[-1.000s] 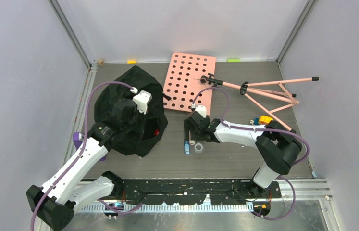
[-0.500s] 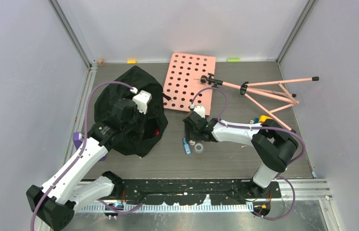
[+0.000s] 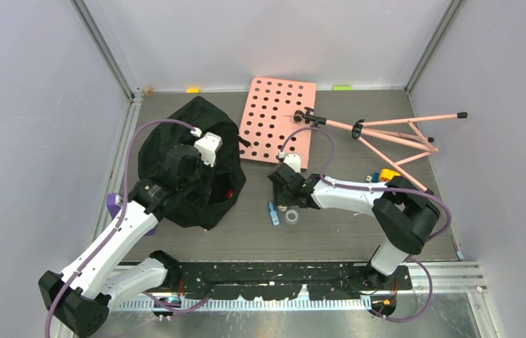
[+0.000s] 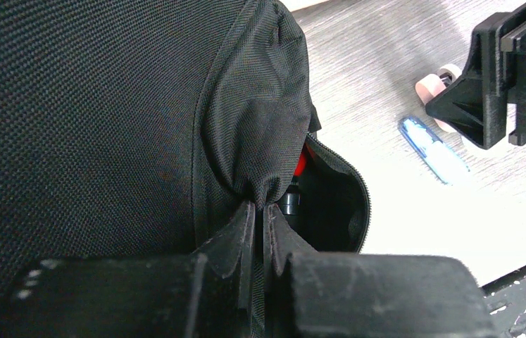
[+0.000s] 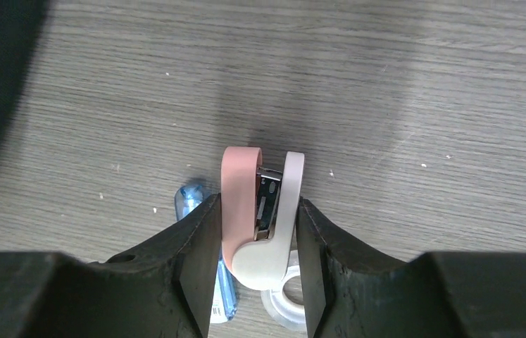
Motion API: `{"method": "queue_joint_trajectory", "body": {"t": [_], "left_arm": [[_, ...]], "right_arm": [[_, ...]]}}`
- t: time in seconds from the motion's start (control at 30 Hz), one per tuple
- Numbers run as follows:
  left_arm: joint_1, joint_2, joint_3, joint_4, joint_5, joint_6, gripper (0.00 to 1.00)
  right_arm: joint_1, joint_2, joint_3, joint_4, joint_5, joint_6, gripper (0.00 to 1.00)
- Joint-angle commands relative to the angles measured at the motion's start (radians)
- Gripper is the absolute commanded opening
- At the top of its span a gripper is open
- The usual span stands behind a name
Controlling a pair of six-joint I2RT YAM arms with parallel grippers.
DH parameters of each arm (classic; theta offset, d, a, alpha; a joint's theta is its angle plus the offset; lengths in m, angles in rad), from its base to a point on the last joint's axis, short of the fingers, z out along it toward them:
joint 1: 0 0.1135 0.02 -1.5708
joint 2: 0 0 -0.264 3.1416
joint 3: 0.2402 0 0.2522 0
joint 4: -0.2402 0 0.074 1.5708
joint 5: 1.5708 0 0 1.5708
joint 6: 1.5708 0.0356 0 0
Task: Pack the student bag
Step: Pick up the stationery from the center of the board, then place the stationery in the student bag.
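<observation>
The student bag [image 3: 189, 162] is a black fabric heap at the left, its zip mouth open toward the middle with something red [image 3: 229, 192] inside. My left gripper [image 4: 260, 211] is shut on a bunched fold of the student bag [image 4: 105, 105] at the edge of that mouth. In the middle of the table a pink and white stapler [image 5: 240, 190] stands between the fingers of my right gripper [image 5: 258, 204], which press against both its sides. A blue pen [image 5: 189, 201] and a clear tape roll [image 5: 281, 296] lie just under the right gripper [image 3: 282, 204].
A pink pegboard [image 3: 279, 120] lies at the back centre, with an open pink tripod stand [image 3: 386, 134] to its right. A small yellow item [image 3: 388, 174] sits by the right arm. A purple object [image 3: 113, 203] shows at the bag's left edge.
My right gripper has slid a little left and its jaws have closed in onto the stapler. The left arm and the bag have not moved.
</observation>
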Motion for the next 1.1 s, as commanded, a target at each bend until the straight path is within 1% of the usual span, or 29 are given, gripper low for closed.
{"method": "queue_joint_trajectory", "body": {"t": [0.0,0.2,0.33,0.43,0.6,0.7,0.87,0.97,1.07], "left_arm": [[0.001,-0.016,0.004,0.025,-0.024,0.009,0.00],[0.001,-0.017,0.003,0.025,-0.021,0.009,0.00],[0.001,-0.018,0.005,0.025,-0.021,0.009,0.00],[0.001,-0.019,0.005,0.025,-0.021,0.008,0.00],[0.001,-0.020,0.005,0.025,-0.022,0.009,0.00],[0.002,-0.022,0.004,0.026,-0.021,0.009,0.00],[0.001,-0.023,0.004,0.026,-0.015,0.007,0.00],[0.001,-0.020,0.004,0.026,-0.008,0.006,0.00],[0.001,-0.019,0.005,0.027,-0.003,0.006,0.00]], "right_arm": [[0.005,-0.099,0.000,0.018,0.024,0.005,0.46],[0.019,-0.204,0.028,0.016,-0.029,-0.014,0.45],[0.063,-0.237,0.083,0.026,-0.051,-0.029,0.45],[0.115,-0.236,0.124,0.072,-0.063,-0.037,0.46],[0.185,-0.164,0.217,0.155,-0.093,-0.051,0.46],[0.209,-0.108,0.274,0.205,-0.116,-0.054,0.46],[0.234,-0.048,0.319,0.313,-0.138,-0.090,0.46],[0.234,-0.008,0.357,0.325,-0.141,-0.109,0.46],[0.233,0.020,0.391,0.303,-0.120,-0.123,0.46]]}}
